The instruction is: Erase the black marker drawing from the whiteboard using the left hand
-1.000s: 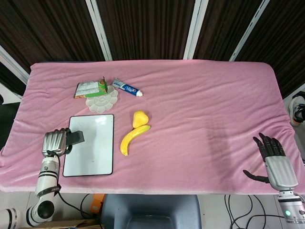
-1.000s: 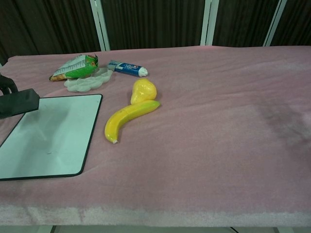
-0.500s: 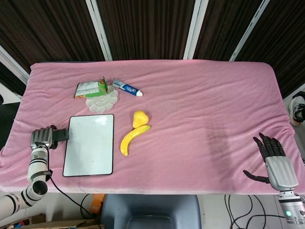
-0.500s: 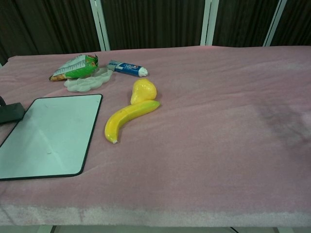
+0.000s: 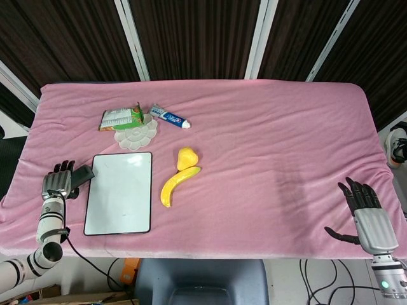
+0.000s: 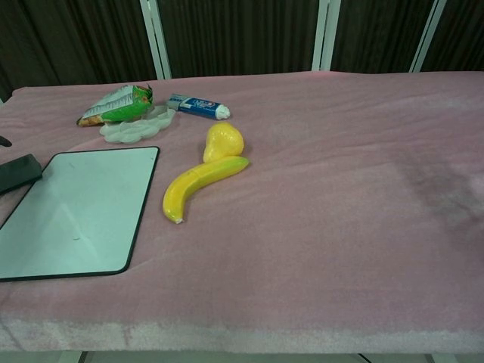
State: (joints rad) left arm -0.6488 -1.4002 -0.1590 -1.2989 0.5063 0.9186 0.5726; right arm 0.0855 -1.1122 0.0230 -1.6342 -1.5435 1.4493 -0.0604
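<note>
Head view. We list the left robot hand (image 5: 57,183) at the near left edge of the counter (image 5: 273,140), just left of the whiteboard (image 5: 119,192); its fingers are spread apart and point away from the robot. One black eraser (image 5: 81,176), a small block, lies beside those fingers; we cannot tell whether they touch it. We list the right robot hand (image 5: 369,219) at the near right corner, fingers apart and holding nothing, well away from everything else.

We count one whiteboard: flat, rectangular, glossy white with a thin black frame and rounded corners, its surface showing clean from here. We count one banana (image 5: 175,185), curved and yellow, and one yellow pear (image 5: 186,157) touching its far end. We count one toothpaste tube (image 5: 170,117), blue and white; one green snack packet (image 5: 120,117), crinkled; and one clear plastic palette (image 5: 135,133), scalloped, with round wells. The counter carries a soft pink cloth.

Chest view. We see neither robot hand clearly here. The eraser (image 6: 18,172) shows at the left edge, just beside the whiteboard's (image 6: 79,212) far left corner. A tiny dark speck marks the board near its middle. We count again one banana (image 6: 198,185), one pear (image 6: 223,141), one toothpaste tube (image 6: 198,106), one snack packet (image 6: 116,104) and one palette (image 6: 134,128), the packet partly resting on the palette.
</note>
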